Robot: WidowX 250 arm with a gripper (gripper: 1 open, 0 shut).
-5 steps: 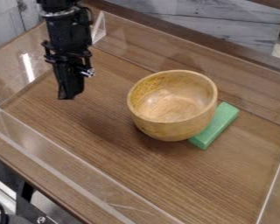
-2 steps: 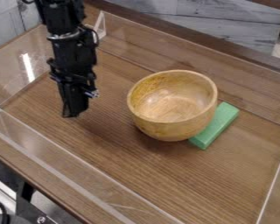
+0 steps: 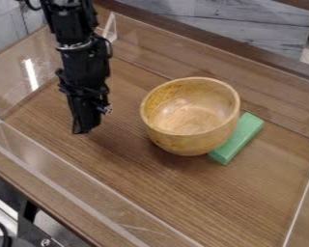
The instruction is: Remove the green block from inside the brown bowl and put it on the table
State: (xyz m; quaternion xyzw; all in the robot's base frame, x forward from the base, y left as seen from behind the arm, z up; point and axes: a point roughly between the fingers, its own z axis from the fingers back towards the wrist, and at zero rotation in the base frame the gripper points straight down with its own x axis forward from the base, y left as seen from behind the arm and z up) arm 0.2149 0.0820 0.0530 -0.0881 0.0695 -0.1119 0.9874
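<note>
The brown bowl (image 3: 191,116) stands upright right of centre on the table (image 3: 131,183), and nothing lies inside it. Flat on the tabletop against the bowl's right side lies the green block (image 3: 238,140). My gripper (image 3: 84,127) hangs at the left, well apart from the bowl, pointing down with its tips just above the wood. Its black fingers are shut and hold nothing.
Clear plastic walls (image 3: 67,198) rim the table's front and left edges and another runs along the back. A grey surface lies beyond the far edge at the upper right.
The gripper has sunk toward the tabletop and shifted slightly right, still shut. Bowl and block have not moved.
</note>
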